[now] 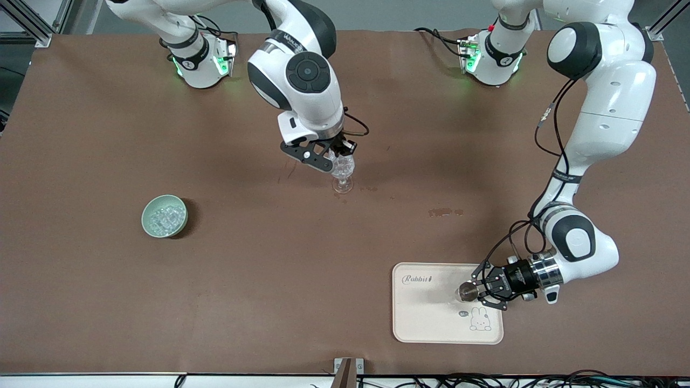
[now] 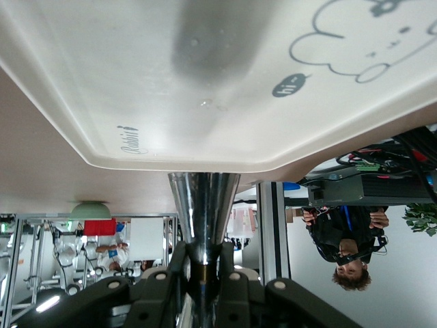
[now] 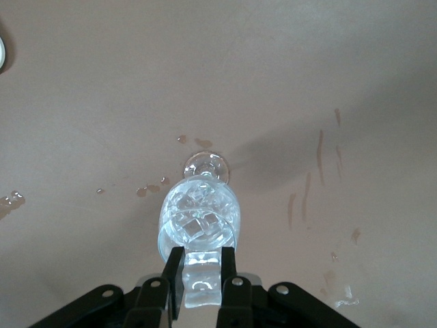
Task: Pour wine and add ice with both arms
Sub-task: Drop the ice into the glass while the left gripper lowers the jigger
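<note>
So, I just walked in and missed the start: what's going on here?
The right gripper holds an ice cube at the rim of the glass mid-table; the glass already has ice in it. More ice sits in the green bowl. The left gripper is shut on a metal cup over the tray.

You're in a robotics lab: two arms (image 1: pixel 302 81) bolted to a brown-covered counter (image 1: pixel 242 280) with aluminium framing (image 1: pixel 32 24) at its corners, cable bundles (image 1: pixel 485 380) along the edge, rack gear (image 2: pixel 362 188) and a headset-wearing person (image 2: pixel 348 239) past the left fingers (image 2: pixel 171 280).
</note>
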Controlling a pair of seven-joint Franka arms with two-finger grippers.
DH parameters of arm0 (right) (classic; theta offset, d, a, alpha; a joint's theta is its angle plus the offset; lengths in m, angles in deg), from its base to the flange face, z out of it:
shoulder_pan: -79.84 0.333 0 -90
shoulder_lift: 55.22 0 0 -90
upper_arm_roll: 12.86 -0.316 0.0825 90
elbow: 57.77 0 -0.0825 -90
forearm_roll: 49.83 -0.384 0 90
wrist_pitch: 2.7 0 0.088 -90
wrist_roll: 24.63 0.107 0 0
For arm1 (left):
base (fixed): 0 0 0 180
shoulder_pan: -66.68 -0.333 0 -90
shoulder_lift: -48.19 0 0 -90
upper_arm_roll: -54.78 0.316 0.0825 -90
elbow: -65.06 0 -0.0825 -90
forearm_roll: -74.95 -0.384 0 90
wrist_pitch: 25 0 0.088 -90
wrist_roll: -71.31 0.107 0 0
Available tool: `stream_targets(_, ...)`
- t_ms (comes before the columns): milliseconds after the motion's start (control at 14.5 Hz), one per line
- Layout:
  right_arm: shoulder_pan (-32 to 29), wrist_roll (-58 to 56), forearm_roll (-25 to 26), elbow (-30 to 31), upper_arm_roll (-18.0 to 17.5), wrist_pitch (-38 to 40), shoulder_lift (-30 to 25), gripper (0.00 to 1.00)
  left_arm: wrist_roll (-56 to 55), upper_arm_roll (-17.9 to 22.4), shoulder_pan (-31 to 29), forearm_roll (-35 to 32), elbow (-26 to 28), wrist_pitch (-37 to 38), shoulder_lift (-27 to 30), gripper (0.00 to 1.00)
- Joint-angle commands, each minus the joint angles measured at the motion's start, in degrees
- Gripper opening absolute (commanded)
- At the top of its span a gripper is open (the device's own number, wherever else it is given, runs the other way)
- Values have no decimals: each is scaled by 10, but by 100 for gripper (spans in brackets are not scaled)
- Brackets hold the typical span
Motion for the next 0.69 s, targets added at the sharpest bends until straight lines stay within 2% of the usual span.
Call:
stream_targets(0,10,11,18,-7,-3,-2,19,2,15,-4,-12,19,-22,34,-33,1)
stream_targets(413,14,11,21,-8,-4,-3,30,4,68,-4,-26,21,-22,65,-52,1)
stream_targets(619,15,11,21,-8,-4,-4,32,7,82,-3,-26,21,-21,69,-56,9)
